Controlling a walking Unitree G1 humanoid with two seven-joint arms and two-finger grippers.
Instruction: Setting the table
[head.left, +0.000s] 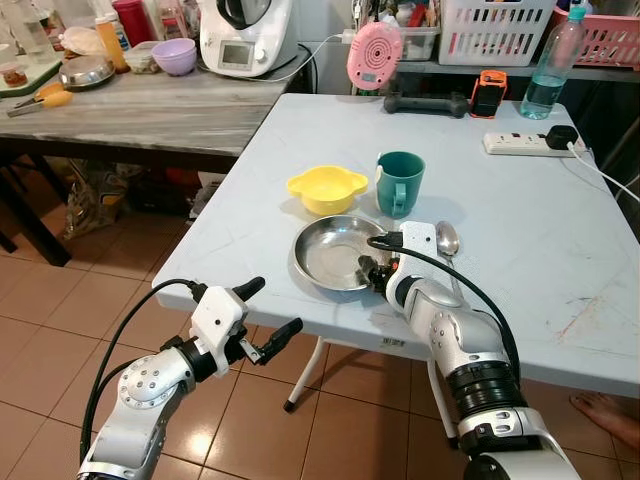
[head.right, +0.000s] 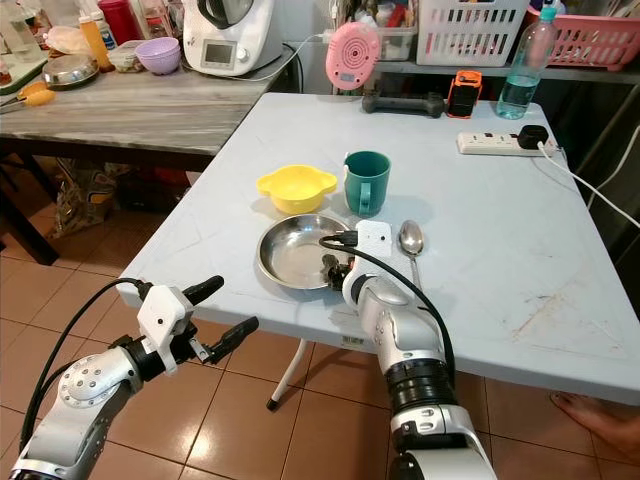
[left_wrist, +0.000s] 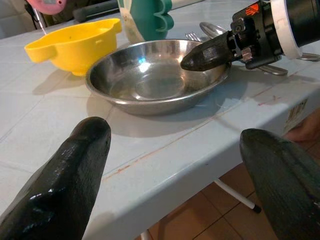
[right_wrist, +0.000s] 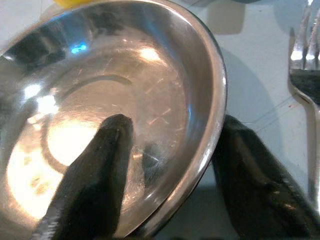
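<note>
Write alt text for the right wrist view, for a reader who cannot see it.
The right gripper straddles the rim of a shiny round steel plate, one black finger inside and one outside on the pale table. A silver fork lies beside it.

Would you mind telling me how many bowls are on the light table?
2: a steel bowl near the front edge, its rim between the right gripper's fingers, and a yellow bowl behind it, beside the green mug.

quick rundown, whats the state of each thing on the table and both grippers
steel plate: upright, empty, rim between the right gripper's fingers
right gripper: one finger inside the plate, one outside the rim
left gripper: open, off the table's near edge, holding nothing
yellow bowl: upright, behind the plate
green mug: upright, beside the bowl
spoon: lying flat, bowl up
fork: lying flat beside the plate
</note>
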